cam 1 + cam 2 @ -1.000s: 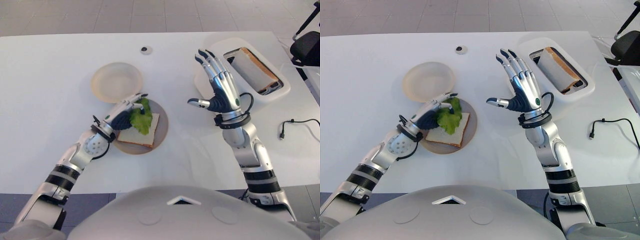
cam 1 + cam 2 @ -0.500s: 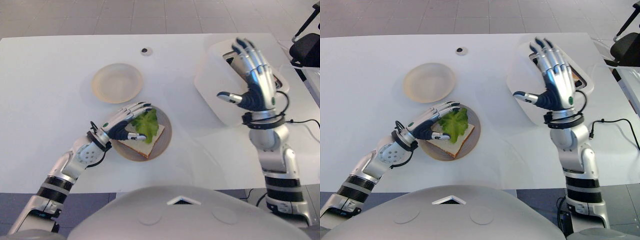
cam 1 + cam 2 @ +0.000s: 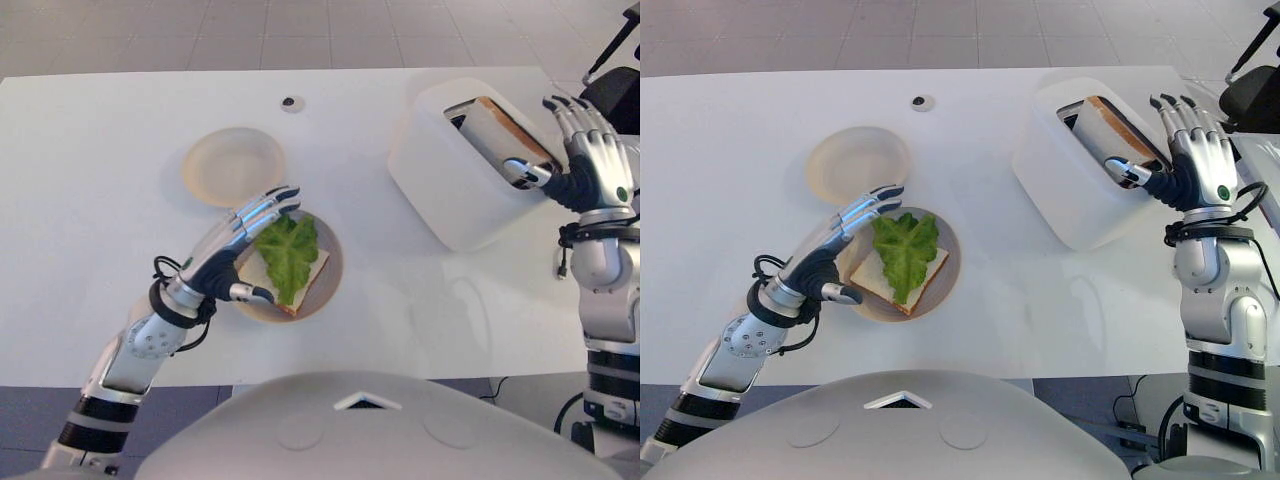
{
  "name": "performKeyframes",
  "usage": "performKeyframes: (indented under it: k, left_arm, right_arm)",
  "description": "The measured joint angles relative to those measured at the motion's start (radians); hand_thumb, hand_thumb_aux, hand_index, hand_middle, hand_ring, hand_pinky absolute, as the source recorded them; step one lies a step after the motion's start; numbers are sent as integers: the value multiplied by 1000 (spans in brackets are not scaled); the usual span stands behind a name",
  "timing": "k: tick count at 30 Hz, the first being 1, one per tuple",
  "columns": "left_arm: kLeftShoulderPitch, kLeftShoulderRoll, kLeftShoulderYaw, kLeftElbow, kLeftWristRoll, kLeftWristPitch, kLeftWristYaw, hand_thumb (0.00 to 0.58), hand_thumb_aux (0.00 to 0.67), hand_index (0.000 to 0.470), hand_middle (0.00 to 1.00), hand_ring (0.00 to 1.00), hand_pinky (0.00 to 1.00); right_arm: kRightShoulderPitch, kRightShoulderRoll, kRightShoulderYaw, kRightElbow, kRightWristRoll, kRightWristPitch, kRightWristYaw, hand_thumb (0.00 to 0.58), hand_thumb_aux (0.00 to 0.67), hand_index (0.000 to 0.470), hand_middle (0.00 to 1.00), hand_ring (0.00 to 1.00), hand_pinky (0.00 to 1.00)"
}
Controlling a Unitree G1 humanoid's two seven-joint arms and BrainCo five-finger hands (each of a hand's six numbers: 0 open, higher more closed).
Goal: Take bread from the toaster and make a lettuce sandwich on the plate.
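**On the plate the lettuce is down; at the toaster the right hand arrives**

On the brown plate (image 3: 337, 262) the lettuce leaf (image 3: 288, 250) now lies flat across the bread slice (image 3: 318, 268). A second ago the left hand (image 3: 232, 258) was pressing it there. That hand has since let go and drawn back to the plate's left edge, fingers stretched out and holding nothing. Across the table (image 3: 90, 200), the right hand (image 3: 590, 160) has swung from the middle over to the right side of the white toaster (image 3: 440, 185). Its fingers are spread and unclenched, with the thumb close against the end of the slot where the second bread slice (image 3: 505, 135) stands. No grasp is made yet.

Judging from this, the base and filling are done. What remains is to pinch the toast, lift it out and cap the sandwich. A pale empty dish (image 3: 233, 165) sits just behind the plate.
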Motion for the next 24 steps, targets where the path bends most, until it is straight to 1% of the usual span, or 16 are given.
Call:
performKeyframes:
  k: [1,2,3,7,10,12,14,17,19,20,21,23,24]
  left_arm:
    - [-1,-25,28,-18,-17,-9,21,0,0,0,0,0,0]
    - [-1,-36,45,-32,-27,-16,30,0,0,0,0,0,0]
    - [0,-50,64,-46,-44,-22,34,0,0,0,0,0,0]
    - [-1,-84,130,-65,-124,-26,47,0,0,0,0,0,0]
    - [0,-91,144,-11,-166,-37,32,0,0,0,0,0,0]
    - [18,-95,143,68,-120,-52,26,0,0,0,0,0,0]
    - [47,-105,145,111,-84,-63,28,0,0,0,0,0,0]
    - [71,-134,171,113,-79,-82,44,0,0,0,0,0,0]
    - [65,-145,200,108,-101,-90,55,0,0,0,0,0,0]
    - [63,-148,213,107,-107,-92,58,0,0,0,0,0,0]
    - [58,-156,234,105,-135,-92,68,0,0,0,0,0,0]
    - [34,-168,275,103,-145,-93,85,0,0,0,0,0,0]
    - [19,-176,304,103,-145,-94,104,0,0,0,0,0,0]
  right_arm:
    - [-5,-8,10,16,-1,-2,5,325,226,159,133,133,133]
    - [-9,-17,15,17,2,-3,13,580,670,470,769,769,769]
    - [-10,-20,19,10,7,-6,20,580,670,470,1000,1000,1000]
    - [-8,-22,5,-62,10,-15,-1,580,670,470,1000,1000,1000]
    - [-11,-17,-26,-122,6,-36,-59,580,670,470,1000,1000,1000]
    - [-30,-19,-53,-151,6,-51,-96,580,670,470,1000,1000,1000]
    - [-48,-19,-53,-160,8,-74,-105,580,670,470,1000,1000,1000]
    - [-88,-10,-59,-192,73,-121,-125,580,670,470,1000,1000,1000]
    - [-127,30,-73,-280,181,-164,-139,580,670,470,1000,1000,1000]
    - [-135,45,-66,-316,248,-167,-127,580,670,470,1000,1000,1000]
    - [-138,85,-9,-371,359,-159,-88,580,670,470,1000,1000,1000]
    - [-102,163,167,-426,497,-131,4,580,670,470,1000,1000,1000]
    - [-58,224,291,-432,530,-111,44,580,670,470,1000,1000,1000]
